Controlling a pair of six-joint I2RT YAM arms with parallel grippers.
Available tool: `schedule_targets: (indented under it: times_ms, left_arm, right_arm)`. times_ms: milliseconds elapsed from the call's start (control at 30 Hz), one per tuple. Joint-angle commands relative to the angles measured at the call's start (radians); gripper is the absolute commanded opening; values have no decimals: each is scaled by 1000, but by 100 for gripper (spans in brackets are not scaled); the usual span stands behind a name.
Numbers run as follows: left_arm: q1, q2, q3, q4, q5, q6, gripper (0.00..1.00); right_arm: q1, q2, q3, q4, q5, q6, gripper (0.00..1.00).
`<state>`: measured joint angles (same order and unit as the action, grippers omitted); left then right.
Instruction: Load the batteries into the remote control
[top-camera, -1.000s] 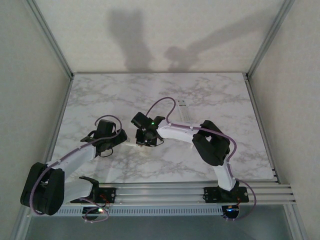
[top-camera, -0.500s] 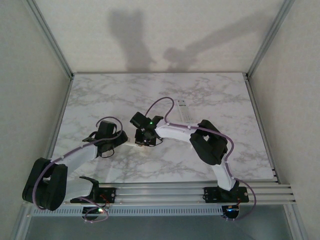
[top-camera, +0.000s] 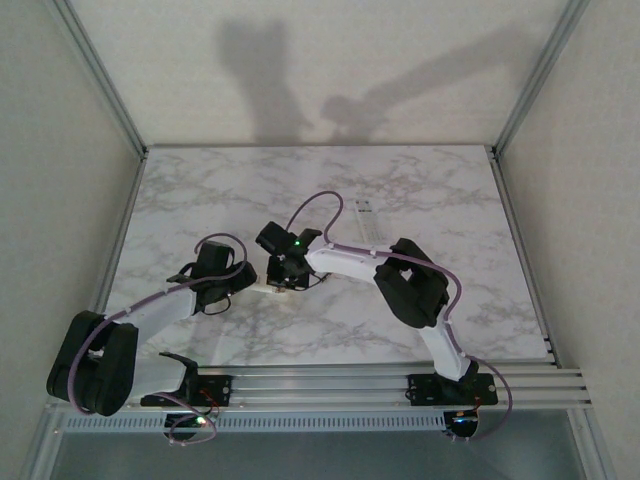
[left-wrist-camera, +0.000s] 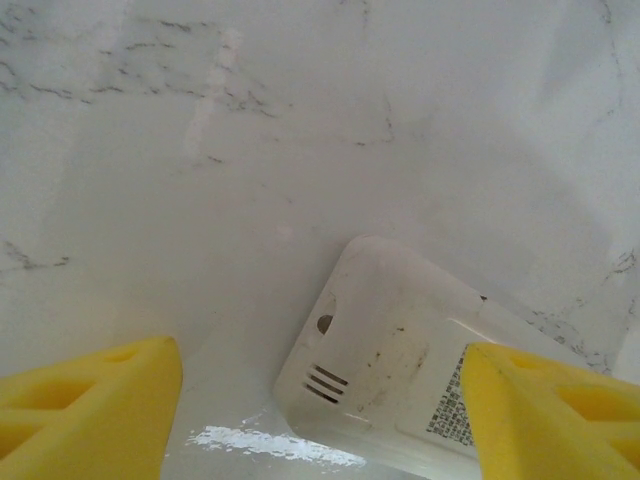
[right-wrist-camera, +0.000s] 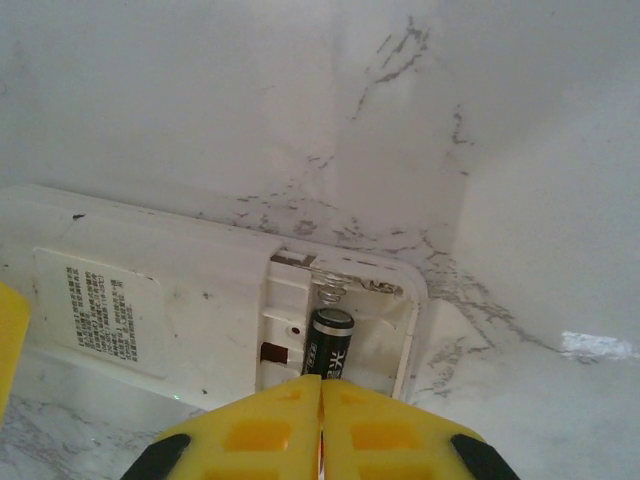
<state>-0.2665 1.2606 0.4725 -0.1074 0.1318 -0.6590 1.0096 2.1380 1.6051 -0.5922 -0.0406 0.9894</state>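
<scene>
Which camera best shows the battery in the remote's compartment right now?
Right wrist: it looks straight into the open compartment, with the battery lying near the spring, partly behind the shut right gripper. In the top external view that gripper covers the spot. The left wrist sees the remote at its other end.

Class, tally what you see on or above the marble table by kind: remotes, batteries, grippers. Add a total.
Remotes: 2 (near remote, far remote)
Batteries in sight: 1 (battery in the near remote's open compartment)
Grippers: 2 (left gripper, right gripper)
Total: 5
</scene>
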Motion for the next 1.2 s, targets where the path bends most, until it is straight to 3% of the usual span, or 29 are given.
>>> schedule_targets:
  times_ms: [0, 267, 433, 667, 1000, 1167]
  left_arm:
    - [9, -3, -11, 0, -5, 1, 73]
    - [7, -9, -7, -10, -21, 2, 73]
    - [9, -16, -6, -22, -38, 7, 73]
    - [9, -30, -1, -35, -49, 7, 73]
    - [9, -35, 8, -40, -57, 9, 74]
    - [9, -32, 9, -42, -55, 9, 74]
  right_arm:
    - [4, 77, 4, -21, 103, -41, 9]
    - [8, 92, 1, -29, 137, -93, 9]
    - [9, 2, 0, 3, 58, -131, 15]
    - [11, -84, -20, -40, 99, -113, 17]
    - [20, -96, -127, 108, -81, 10, 25]
    - [21, -59, -107, 119, -83, 15, 24]
